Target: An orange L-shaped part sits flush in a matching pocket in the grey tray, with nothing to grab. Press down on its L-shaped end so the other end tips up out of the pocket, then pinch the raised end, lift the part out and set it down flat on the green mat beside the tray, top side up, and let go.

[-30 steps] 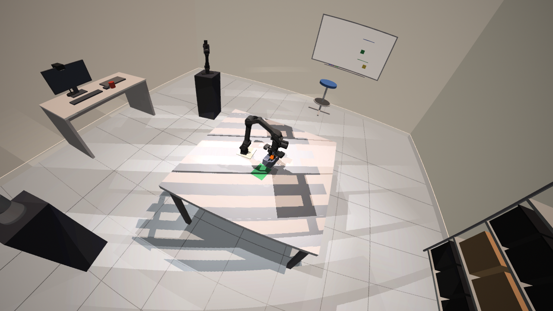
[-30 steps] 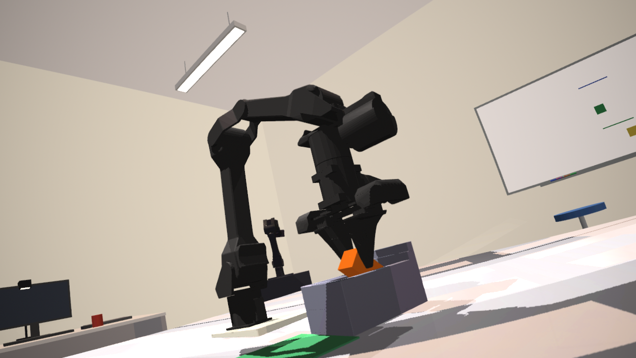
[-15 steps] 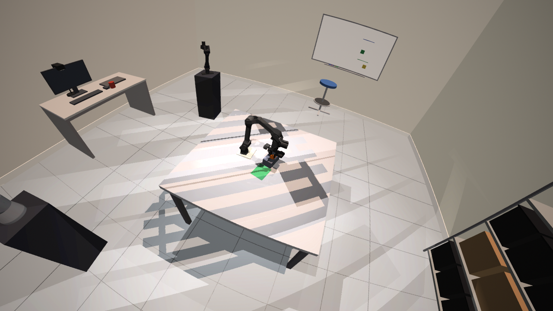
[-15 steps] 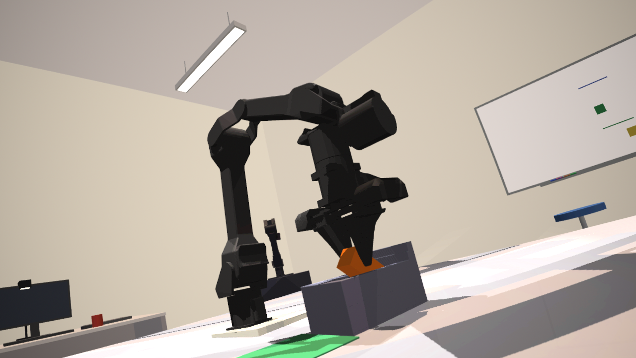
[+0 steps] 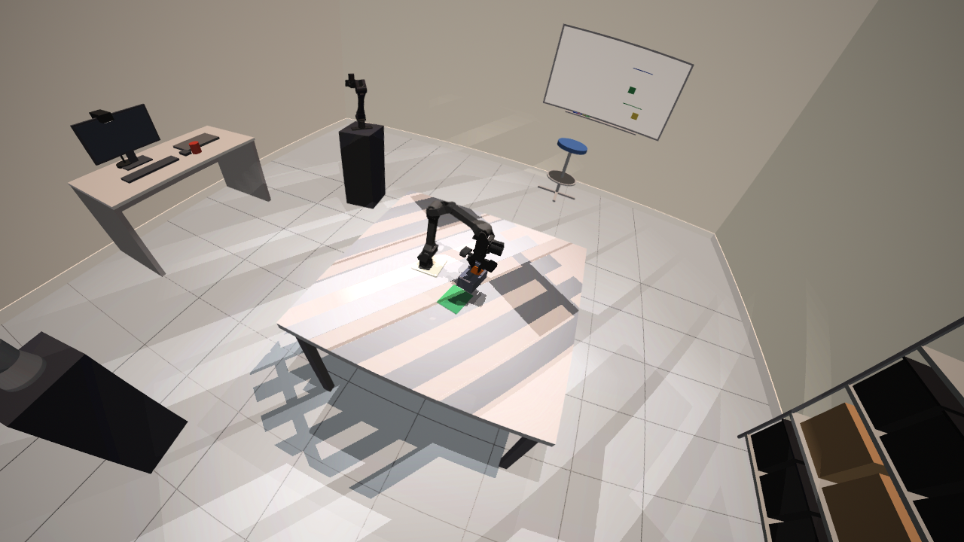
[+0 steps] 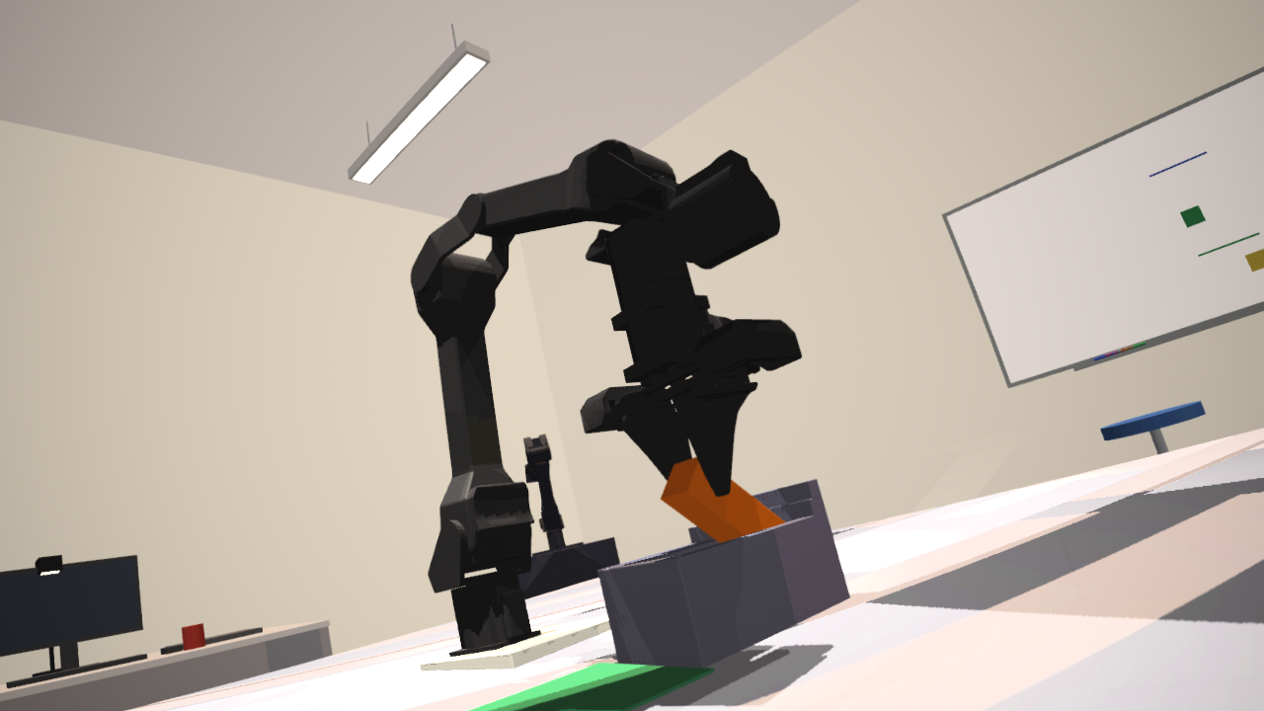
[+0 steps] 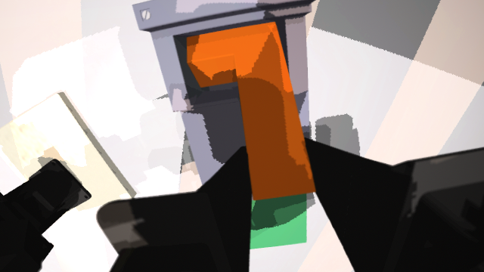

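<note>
Two jaws pinching orange part, tilted, partly above tray

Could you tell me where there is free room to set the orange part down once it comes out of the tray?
The green mat beside the grey tray shows nothing lying on it. The tray's pocket is crowded: the gripper is shut on the orange part, whose L end sits inside.

In the wrist view, the black fingers of the tool cover the lower part of the grey tray and most of the green mat. The tray's top is cut at the upper edge. In the top view, the orange part is too small for us to see how it lies.
</note>
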You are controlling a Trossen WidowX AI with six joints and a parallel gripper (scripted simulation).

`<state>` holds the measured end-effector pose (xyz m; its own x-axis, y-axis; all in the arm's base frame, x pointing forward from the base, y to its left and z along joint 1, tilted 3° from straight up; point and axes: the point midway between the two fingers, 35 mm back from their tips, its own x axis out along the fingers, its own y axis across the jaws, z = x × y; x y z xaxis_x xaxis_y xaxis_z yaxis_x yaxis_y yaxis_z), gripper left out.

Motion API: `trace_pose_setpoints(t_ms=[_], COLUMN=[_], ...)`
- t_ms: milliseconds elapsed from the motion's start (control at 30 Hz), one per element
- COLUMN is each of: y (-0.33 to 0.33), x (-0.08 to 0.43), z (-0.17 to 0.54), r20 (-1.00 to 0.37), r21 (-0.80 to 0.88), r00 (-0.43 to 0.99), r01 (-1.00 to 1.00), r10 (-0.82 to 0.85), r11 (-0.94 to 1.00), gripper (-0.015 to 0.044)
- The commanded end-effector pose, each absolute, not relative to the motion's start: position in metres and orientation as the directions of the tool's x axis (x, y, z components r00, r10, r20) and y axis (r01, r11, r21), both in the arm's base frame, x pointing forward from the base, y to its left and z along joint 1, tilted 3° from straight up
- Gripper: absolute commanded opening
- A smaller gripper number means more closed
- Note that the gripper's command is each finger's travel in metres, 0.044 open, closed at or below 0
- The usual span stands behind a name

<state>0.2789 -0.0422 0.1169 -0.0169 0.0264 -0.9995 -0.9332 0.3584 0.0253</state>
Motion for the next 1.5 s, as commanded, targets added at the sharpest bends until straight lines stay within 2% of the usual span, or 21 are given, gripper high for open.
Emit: trace_pose_setpoints(t_ms=[0,1467], y=[-0.042,-0.050], x=[0.280,0.277], z=[0.125,0.178], r20=[-1.000,-1.000], r21=[0.019,0.018], r00=[-0.009,-0.010], r01=[-0.934,-0.934], r10=[0.028,0.027], r11=[0.356,0.356], gripper=[0.0000,0.0000])
